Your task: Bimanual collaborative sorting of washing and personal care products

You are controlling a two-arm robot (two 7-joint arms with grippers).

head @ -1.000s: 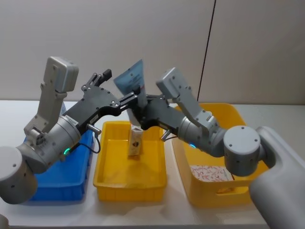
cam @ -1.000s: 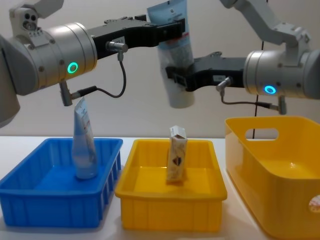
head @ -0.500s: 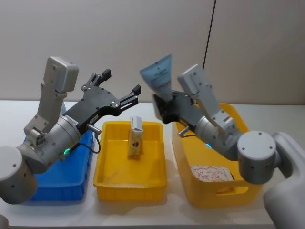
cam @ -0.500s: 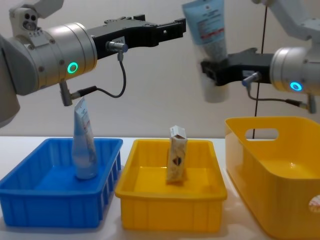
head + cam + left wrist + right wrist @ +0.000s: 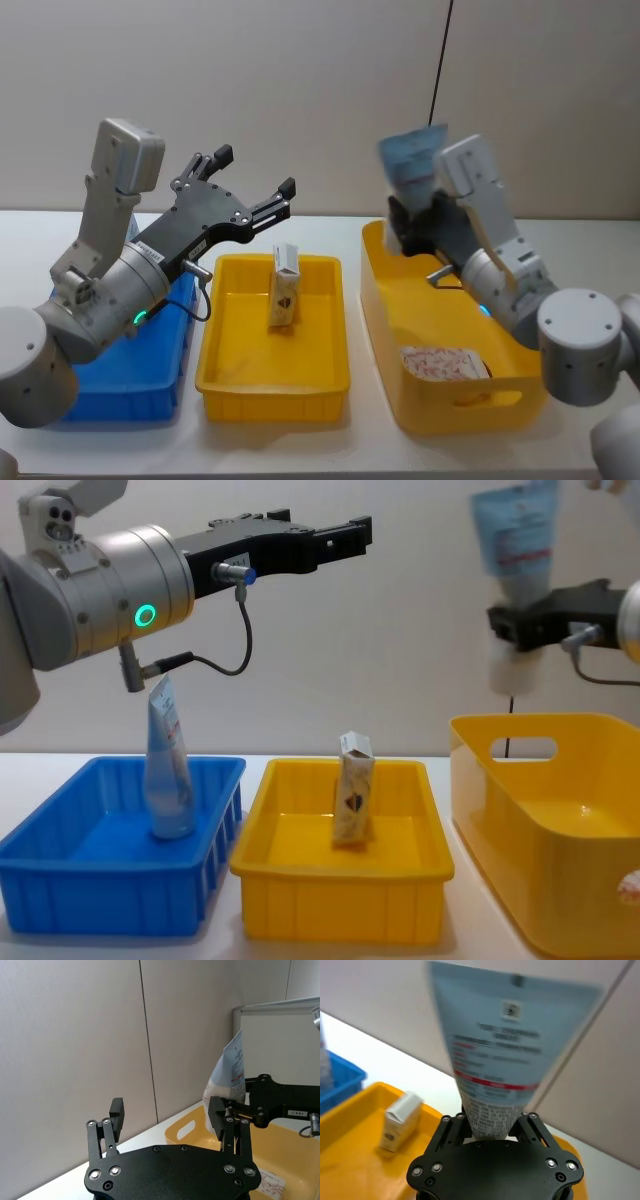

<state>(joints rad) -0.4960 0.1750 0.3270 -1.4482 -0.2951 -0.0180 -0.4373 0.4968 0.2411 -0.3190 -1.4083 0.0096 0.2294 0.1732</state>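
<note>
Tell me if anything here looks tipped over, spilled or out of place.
Nothing stands out. The carton stands upright in the small yellow bin, a tube stands in the blue bin, and the right gripper holds another tube.

A pale-blue squeeze tube (image 5: 513, 565) with a red band of print is held upright, crimped end up, in the right tool (image 5: 492, 1130), above the near-left corner of the large yellow bin (image 5: 520, 810). A second pale-blue tube (image 5: 167, 765) stands upright in the blue bin (image 5: 110, 890). A small white carton (image 5: 353, 788) with dark print stands upright near the back wall of the small yellow bin (image 5: 340, 910).
</note>
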